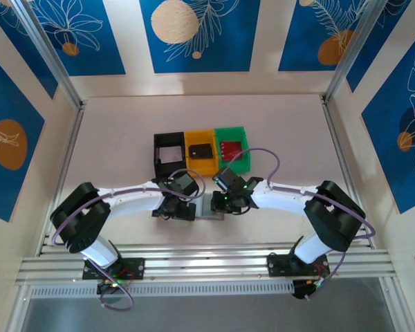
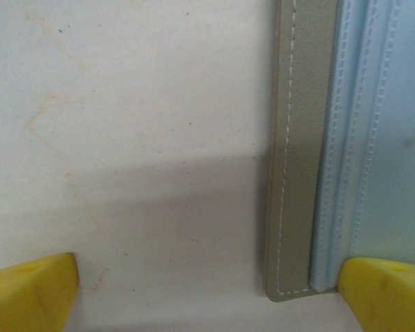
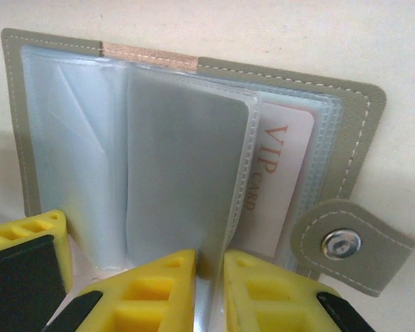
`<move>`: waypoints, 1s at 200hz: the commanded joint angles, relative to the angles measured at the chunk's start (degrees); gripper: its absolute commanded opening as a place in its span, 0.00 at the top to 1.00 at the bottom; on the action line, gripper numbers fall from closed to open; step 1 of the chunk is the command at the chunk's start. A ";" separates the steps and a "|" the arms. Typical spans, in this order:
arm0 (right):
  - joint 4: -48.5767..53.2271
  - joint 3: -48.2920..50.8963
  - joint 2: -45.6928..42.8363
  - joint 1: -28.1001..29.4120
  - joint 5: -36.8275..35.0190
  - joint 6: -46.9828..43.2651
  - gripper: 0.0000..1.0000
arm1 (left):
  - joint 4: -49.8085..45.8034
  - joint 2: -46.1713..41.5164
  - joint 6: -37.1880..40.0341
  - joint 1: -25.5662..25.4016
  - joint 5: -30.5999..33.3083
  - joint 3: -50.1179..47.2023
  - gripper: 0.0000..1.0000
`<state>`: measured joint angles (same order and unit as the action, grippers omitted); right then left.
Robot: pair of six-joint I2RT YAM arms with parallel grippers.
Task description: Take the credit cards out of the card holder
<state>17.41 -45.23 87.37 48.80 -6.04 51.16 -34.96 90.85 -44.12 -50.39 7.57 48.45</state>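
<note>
Black bin (image 1: pixel 169 136), yellow bin (image 1: pixel 199 135) and green bin (image 1: pixel 229 132) touch in a row (black leftmost) on the table (image 1: pixel 117 131)

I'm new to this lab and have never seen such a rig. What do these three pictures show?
Two robot arms, left and right, are bolted at a table's near edge. The overhead picture looks down on both; the other two come from wrist cameras, so the yellow tips are fingers. On the table lie an opened grey card holder, a black bin, a yellow bin and a green bin, each with a card inside. The left gripper stands open over the holder's edge. The right gripper pinches a clear sleeve, beside one holding a VIP card.
</note>
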 commanded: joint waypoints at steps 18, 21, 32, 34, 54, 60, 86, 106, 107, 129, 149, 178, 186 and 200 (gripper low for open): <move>1.74 -2.48 -1.95 1.47 0.64 -0.96 0.82 | -1.31 3.30 -0.05 -1.56 -0.21 -1.38 0.00; 1.75 -2.53 -1.94 1.48 0.68 -0.95 0.82 | -1.46 3.15 -0.02 -1.60 -0.13 -1.34 0.00; 1.75 -2.77 -1.86 1.65 0.90 -0.97 0.81 | -2.06 2.69 0.00 -1.60 0.40 -1.16 0.00; 1.71 -2.81 -1.81 1.65 0.92 -0.97 0.81 | -2.16 2.56 0.00 -1.59 0.48 -1.10 0.00; 1.44 -3.01 -1.60 1.87 1.45 -0.79 0.81 | -3.54 1.48 -0.07 -1.60 1.51 -0.73 0.00; 1.33 -3.10 -1.59 1.96 1.56 -0.79 0.81 | -3.93 1.11 -0.09 -1.57 1.76 -0.55 0.00; 1.22 -3.43 -1.50 2.18 1.82 -0.68 0.79 | -5.58 -0.85 -0.42 -1.52 2.94 -0.21 0.00; 1.22 -3.84 -1.50 2.36 2.09 -0.61 0.78 | -7.07 -2.42 -0.71 -1.39 4.03 0.20 0.00; 1.22 -3.84 -1.50 2.36 2.09 -0.61 0.78 | -7.23 -2.51 -0.75 -1.34 4.07 0.22 0.00; 1.31 -4.52 -1.25 2.53 2.48 -0.53 0.78 | -9.23 -4.67 -1.05 -1.19 5.69 0.77 0.00; 1.40 -5.21 -0.77 2.79 2.68 -0.57 0.77 | -10.68 -7.07 -1.32 -0.68 6.89 1.03 0.00; 1.39 -6.22 0.11 3.21 2.79 -0.62 0.77 | -12.04 -10.56 -1.49 0.13 7.89 0.99 0.00; 1.27 -6.48 0.40 3.39 2.88 -0.62 0.77 | -12.36 -11.61 -1.50 0.41 7.98 1.04 0.00; 1.22 -7.04 0.93 3.69 3.03 -0.57 0.76 | -12.83 -13.14 -1.55 0.75 8.31 0.88 0.00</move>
<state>17.78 -50.48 87.02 51.70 -4.25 50.96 -44.29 80.68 -44.75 -50.48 13.87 48.90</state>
